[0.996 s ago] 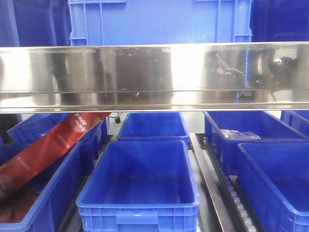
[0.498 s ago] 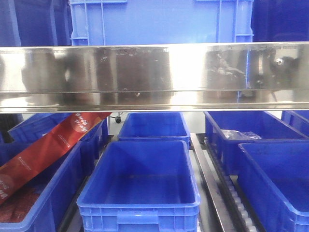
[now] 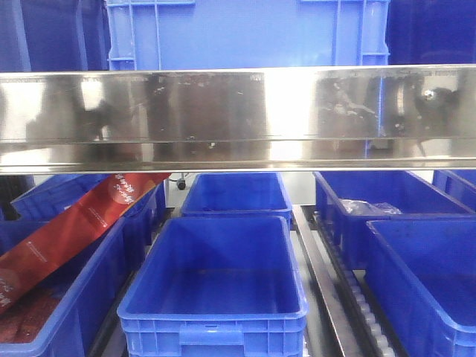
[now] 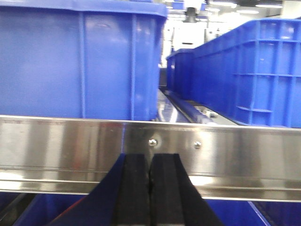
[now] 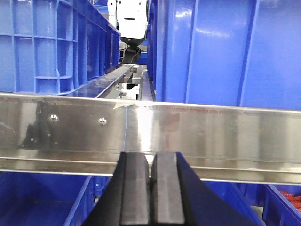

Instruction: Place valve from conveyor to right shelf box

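Front view: a shiny steel shelf rail (image 3: 238, 119) runs across the whole width, with a large blue crate (image 3: 245, 33) standing on the level above it. Below the rail sit rows of open blue bins. The centre front bin (image 3: 214, 286) shows only its bare floor, and a second bin (image 3: 236, 195) stands directly behind it. The left bin (image 3: 52, 297) holds a long red packet (image 3: 74, 227) leaning tilted over its rim, with reddish contents lower down (too dim to identify). To the right, a far bin (image 3: 379, 208) holds a crumpled clear wrapper (image 3: 368, 207), and the near right bin (image 3: 428, 279) is cut off by the frame edge. A roller track (image 3: 357, 305) runs between the centre and right rows. The valve does not show in any of the three views. Left wrist view: the left gripper (image 4: 150, 188) has its black fingers pressed flat together with nothing between them, facing the steel rail (image 4: 150, 150), with blue crates behind it. Right wrist view: the right gripper (image 5: 151, 188) is likewise closed on itself, pads meeting at a thin seam, holding nothing, facing the same kind of rail (image 5: 150, 136), with tall blue crates beyond.
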Available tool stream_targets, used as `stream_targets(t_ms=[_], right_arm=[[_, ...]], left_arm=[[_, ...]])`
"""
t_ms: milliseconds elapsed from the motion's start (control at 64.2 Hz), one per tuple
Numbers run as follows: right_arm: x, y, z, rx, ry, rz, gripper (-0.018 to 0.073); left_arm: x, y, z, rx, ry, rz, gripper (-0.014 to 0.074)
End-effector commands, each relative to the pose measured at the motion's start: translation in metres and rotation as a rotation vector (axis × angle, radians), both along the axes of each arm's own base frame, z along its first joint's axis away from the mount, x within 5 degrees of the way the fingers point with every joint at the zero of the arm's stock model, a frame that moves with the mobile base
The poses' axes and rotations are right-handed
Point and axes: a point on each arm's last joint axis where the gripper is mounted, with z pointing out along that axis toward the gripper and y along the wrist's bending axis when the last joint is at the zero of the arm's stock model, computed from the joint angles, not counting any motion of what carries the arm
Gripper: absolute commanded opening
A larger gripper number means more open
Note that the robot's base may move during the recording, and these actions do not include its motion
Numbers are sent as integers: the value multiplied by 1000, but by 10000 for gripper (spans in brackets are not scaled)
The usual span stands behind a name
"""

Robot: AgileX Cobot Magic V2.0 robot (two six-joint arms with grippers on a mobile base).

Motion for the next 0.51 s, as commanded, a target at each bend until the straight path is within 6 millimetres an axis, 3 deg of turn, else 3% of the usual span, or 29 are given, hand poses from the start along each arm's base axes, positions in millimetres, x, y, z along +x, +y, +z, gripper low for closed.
stream_targets(t_ms=[0,498], right_arm=[[0,-1,2,-12,-20,-8,-167],[0,-1,2,-12,-20,-8,-167]], left_arm=[[-1,0,3,-5,-28,3,-111],[-1,0,3,-5,-28,3,-111]])
